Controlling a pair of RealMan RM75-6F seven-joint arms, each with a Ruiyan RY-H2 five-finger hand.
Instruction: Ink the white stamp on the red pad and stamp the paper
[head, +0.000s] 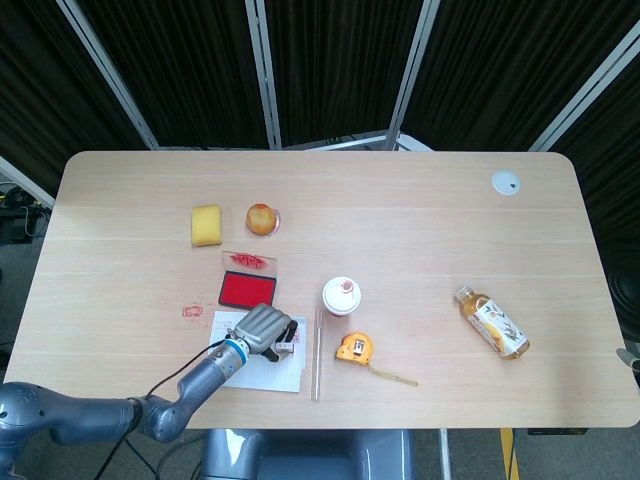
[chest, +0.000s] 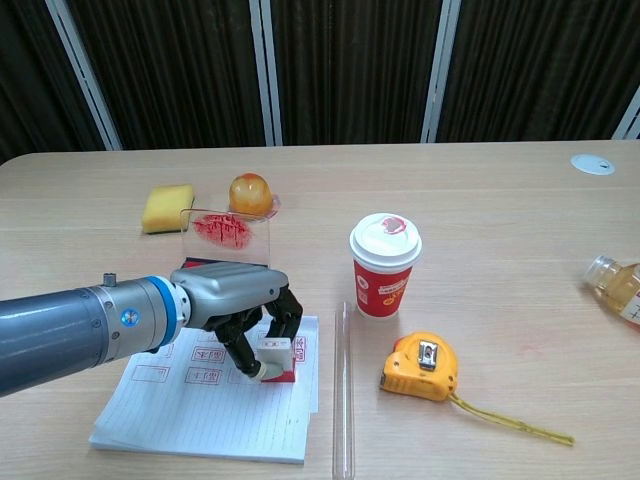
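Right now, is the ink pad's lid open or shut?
Open: the clear lid stands up behind the red pad, whose ink surface shows.

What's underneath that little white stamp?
The white stamp, held by the robot hand, stands on the paper beside earlier red prints. Any fresh mark beneath is covered.

Grey metallic left arm (chest: 60, 335), blue wrist ring (chest: 172, 312), black fingers (chest: 285, 310)

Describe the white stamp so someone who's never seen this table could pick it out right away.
Start at the lined paper near the table's front edge, left of the red paper cup. At the paper's right side, the left robot hand grips the white stamp, a small white block with a red base, standing on the sheet. Nothing else there is held.
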